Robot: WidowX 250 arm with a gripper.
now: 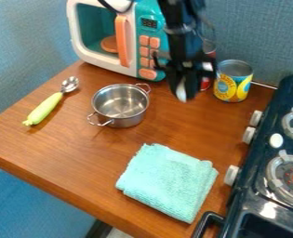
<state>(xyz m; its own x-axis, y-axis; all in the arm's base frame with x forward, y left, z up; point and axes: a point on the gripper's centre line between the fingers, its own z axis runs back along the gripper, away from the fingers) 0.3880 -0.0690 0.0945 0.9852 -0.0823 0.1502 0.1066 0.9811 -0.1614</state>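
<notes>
The black gripper (184,86) hangs near the back of the wooden table, pointing down, between the metal pot and the can. A small white patch (181,91) is part of its fingertips; blur hides its exact shape. To the left stands an empty silver pot (120,105) with two wire handles. A yellow-and-blue can (233,81) with an open-looking top is just right of the gripper, and a red can (206,83) is partly hidden behind the arm.
A toy microwave (105,35) stands at the back left. On the left lie a metal spoon end (69,84) and a long light-green piece (44,109), end to end. A folded turquoise cloth (167,181) lies in front; the black stove (279,172) borders the right side.
</notes>
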